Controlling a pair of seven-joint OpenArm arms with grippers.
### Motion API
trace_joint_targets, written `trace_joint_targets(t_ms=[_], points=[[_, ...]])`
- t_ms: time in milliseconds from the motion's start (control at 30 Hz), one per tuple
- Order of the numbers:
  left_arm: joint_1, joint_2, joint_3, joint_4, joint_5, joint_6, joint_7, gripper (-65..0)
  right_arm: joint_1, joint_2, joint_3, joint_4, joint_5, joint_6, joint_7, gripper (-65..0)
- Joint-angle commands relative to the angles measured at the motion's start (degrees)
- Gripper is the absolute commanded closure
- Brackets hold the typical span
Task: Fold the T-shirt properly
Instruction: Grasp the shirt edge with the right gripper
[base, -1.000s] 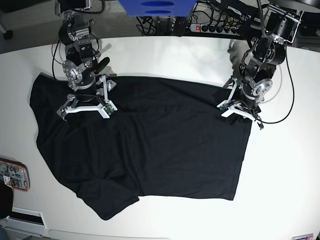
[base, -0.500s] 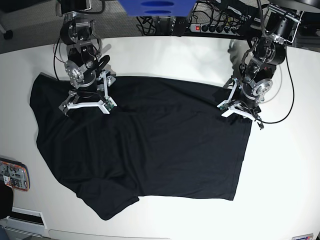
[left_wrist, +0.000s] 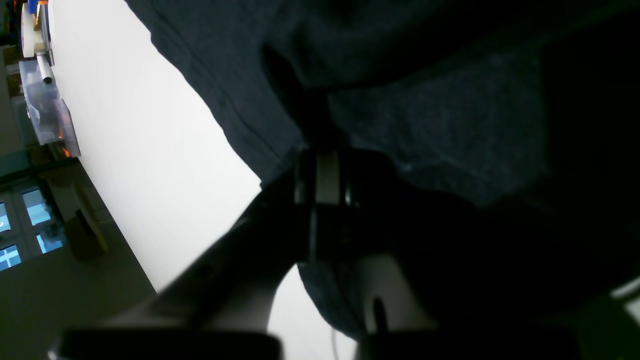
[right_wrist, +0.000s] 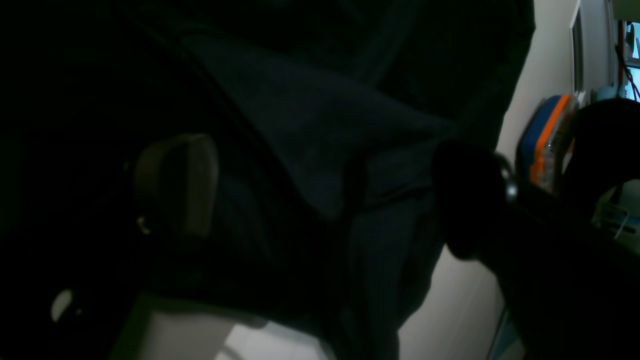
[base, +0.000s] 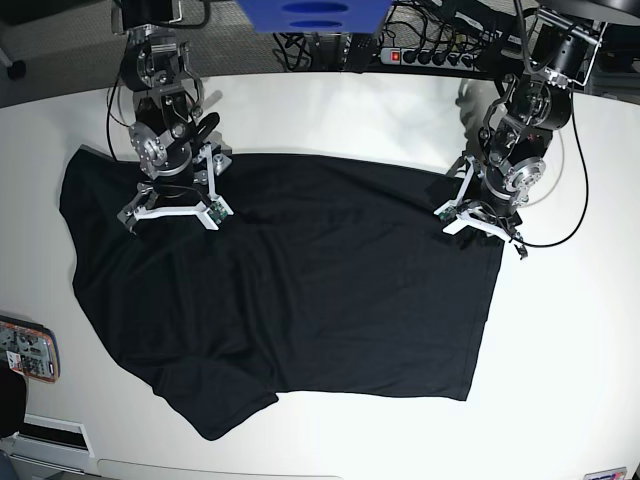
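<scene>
The black T-shirt (base: 300, 290) lies spread on the white table (base: 330, 110), with a sleeve at the near left. My right gripper (base: 170, 213) is above the shirt's far-left part, near the shoulder. In the right wrist view (right_wrist: 322, 195) it is open, with rumpled cloth (right_wrist: 310, 125) below its fingers (right_wrist: 175, 185). My left gripper (base: 480, 228) is at the shirt's far-right corner. In the left wrist view (left_wrist: 320, 175) its jaws are together on the edge of the cloth (left_wrist: 425, 115).
An orange-cased device (base: 25, 350) lies at the table's left edge. A power strip (base: 420, 55) and cables run behind the table's far edge. A cable (base: 570, 200) loops beside the left arm. Bare table (base: 560, 340) lies right of the shirt.
My right gripper has moved a little toward the far edge of the shirt and stays open. The left gripper and the shirt have not visibly moved.
</scene>
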Motion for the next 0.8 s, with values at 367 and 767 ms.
trace_joint_targets(t_ms=[367, 767], points=[[-0.3, -0.6, -0.4, 0.7, 0.2, 0.3, 0.2, 0.0, 7.6, 0.6, 0.2, 0.0, -0.6, -0.3, -0.2, -65.0], [-0.3, -0.6, -0.4, 0.7, 0.2, 0.3, 0.2, 0.0, 9.6, 0.7, 0.1, -1.9, -0.6, -0.2, -0.3, -65.0]])
